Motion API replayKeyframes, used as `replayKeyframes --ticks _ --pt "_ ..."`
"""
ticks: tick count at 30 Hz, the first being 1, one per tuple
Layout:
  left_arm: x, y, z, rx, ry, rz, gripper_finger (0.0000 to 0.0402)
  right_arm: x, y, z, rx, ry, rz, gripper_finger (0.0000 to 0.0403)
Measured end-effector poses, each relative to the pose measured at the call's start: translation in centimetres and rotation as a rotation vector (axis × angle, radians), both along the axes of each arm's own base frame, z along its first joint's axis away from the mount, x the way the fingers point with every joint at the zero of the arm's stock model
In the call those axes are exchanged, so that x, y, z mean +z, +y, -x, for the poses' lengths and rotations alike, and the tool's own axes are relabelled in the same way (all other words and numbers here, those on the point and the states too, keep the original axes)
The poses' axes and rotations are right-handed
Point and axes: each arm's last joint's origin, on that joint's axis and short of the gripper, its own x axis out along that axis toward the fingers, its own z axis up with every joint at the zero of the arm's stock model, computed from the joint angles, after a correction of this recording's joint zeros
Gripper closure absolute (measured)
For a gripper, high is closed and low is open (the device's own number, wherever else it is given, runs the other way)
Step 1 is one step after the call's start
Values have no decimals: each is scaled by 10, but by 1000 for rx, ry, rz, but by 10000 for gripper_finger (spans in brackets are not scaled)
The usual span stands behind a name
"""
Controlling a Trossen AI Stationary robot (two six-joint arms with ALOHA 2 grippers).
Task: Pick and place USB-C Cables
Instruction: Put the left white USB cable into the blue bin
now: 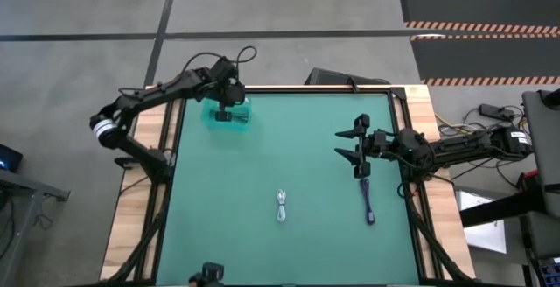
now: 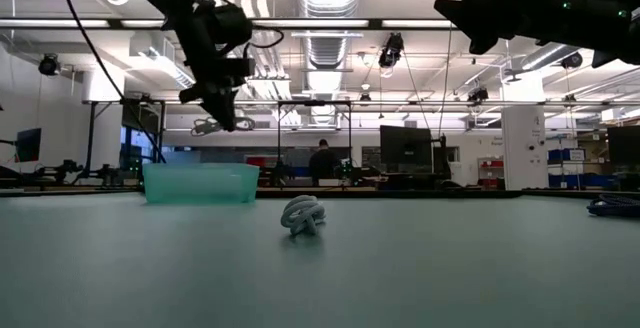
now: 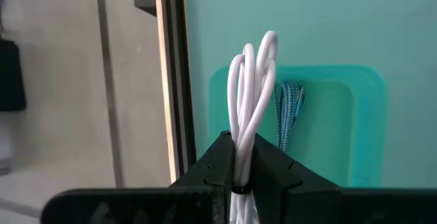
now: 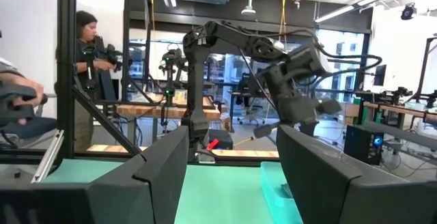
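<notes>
My left gripper (image 3: 240, 173) hangs over the teal bin (image 1: 238, 116) at the table's far left and is shut on a white USB-C cable bundle (image 3: 252, 94). A grey-teal cable (image 3: 288, 111) lies on the floor of the bin (image 3: 341, 128). A second white bundle (image 1: 281, 206) rests on the mat near the middle, also seen in the low view (image 2: 302, 215). A navy cable (image 1: 367, 201) lies stretched out near the right edge. My right gripper (image 1: 350, 145) is open and held high above the mat, just beyond the navy cable's far end. My left gripper pinches the white bundle between its two fingers (image 3: 273, 173), at a stretch (image 3: 242, 145) close to its dark tie. The fingers point down from above. The looped end (image 3: 266, 46) sticks out past the fingertips. The bundle (image 2: 205, 125) is lifted clear above the bin (image 2: 200, 183).
The mat's dark frame (image 1: 171, 173) runs along its edges, with wooden strips outside it. Beyond the table there are workbenches, monitors and a person (image 4: 85, 67). Open mat lies between the bin and the two cables on the table.
</notes>
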Motion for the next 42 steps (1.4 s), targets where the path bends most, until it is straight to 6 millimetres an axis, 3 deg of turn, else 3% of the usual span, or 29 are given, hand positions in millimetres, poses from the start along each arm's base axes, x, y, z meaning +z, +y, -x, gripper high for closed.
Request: replayKeyframes --ticks 19,42 --pt "-44 28 -1 33 69 148 384 -1 0 0 0 15 -2 188" --pt "-46 30 1 47 71 159 384 -2 0 0 1 17 -2 188"
